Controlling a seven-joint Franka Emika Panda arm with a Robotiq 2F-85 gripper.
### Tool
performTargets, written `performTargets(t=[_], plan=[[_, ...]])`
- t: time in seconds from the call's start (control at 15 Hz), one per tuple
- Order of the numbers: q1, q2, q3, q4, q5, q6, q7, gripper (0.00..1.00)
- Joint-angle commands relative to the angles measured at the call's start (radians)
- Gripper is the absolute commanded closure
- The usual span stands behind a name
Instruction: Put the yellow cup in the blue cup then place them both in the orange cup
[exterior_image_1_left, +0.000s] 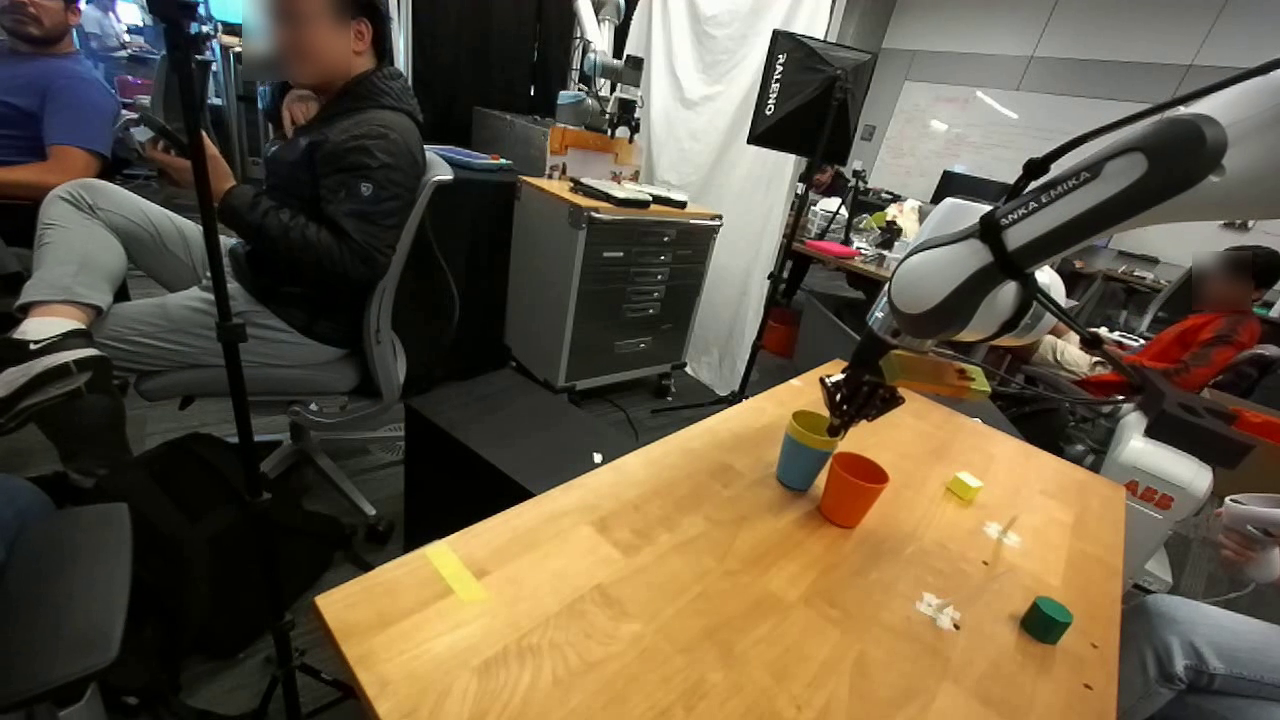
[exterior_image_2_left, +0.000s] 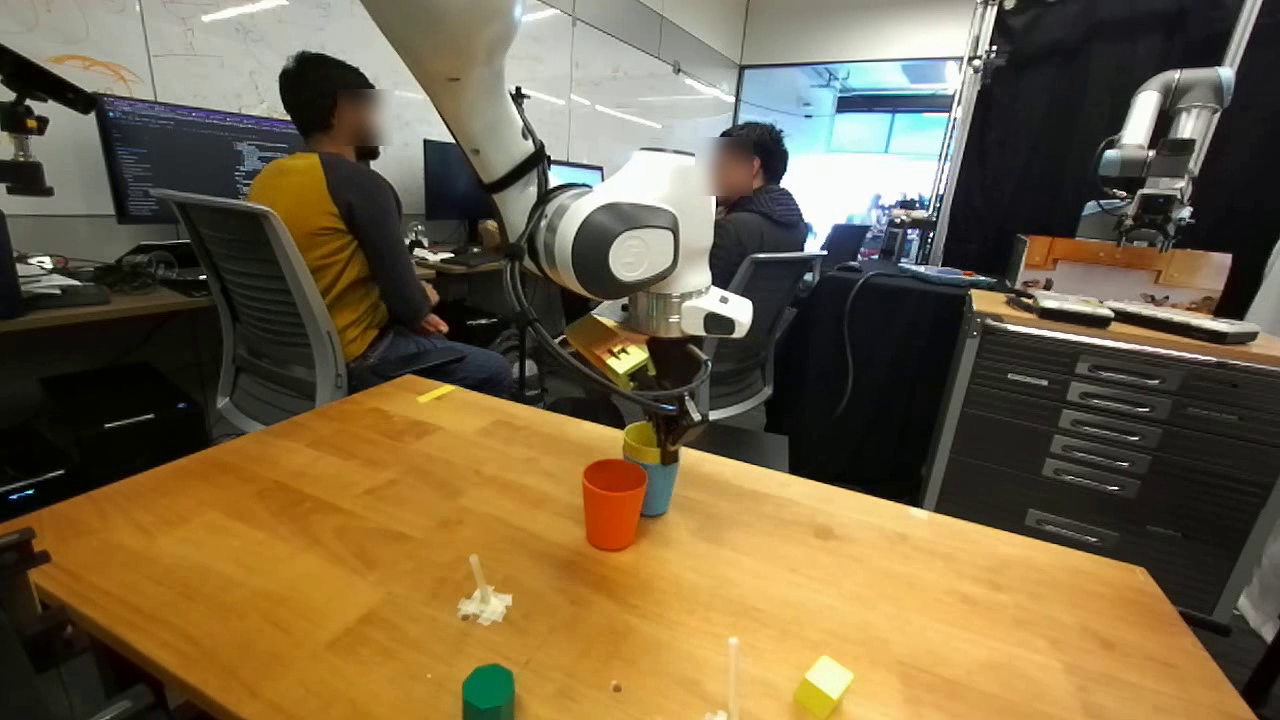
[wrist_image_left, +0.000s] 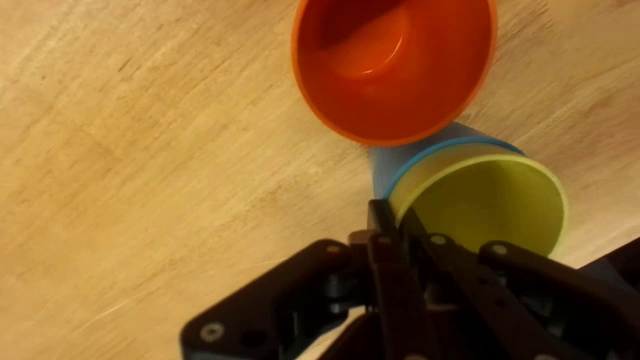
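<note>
Yellow cup (wrist_image_left: 490, 200) sits mouth-up inside the blue cup (exterior_image_1_left: 801, 463), its long axis near upright; the nested pair stands on the bench (exterior_image_1_left: 620, 590), just beside the orange cup (wrist_image_left: 395, 80), at its five o'clock in the wrist view. Dark fingers (wrist_image_left: 381, 219) are clenched on the yellow rim near nine o'clock, one inside, one outside. Only the wrist view reveals the orange cup's inner bottom; both exterior views add a green block (exterior_image_2_left: 489, 694) and a yellow cube (exterior_image_2_left: 825, 687).

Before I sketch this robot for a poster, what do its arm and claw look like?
The arm is white and rounded, with dark grey panels, ANKA EMIKA lettering, a silver band and a strapped black cable. The claw is black and jointed.
</note>
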Motion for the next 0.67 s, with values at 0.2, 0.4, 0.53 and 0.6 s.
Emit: performTargets(t=[0.2, 0.4, 0.53, 0.6], plan=[[0.003, 0.005, 0.007, 0.026, -0.014, -0.017, 0.0, 0.92], [0.004, 0.008, 0.004, 0.027, -0.015, -0.018, 0.002, 0.93], [0.005, 0.011, 0.002, 0.03, -0.017, -0.019, 0.005, 0.68], [0.006, 0.014, 0.0, 0.033, -0.018, -0.02, 0.006, 0.64]])
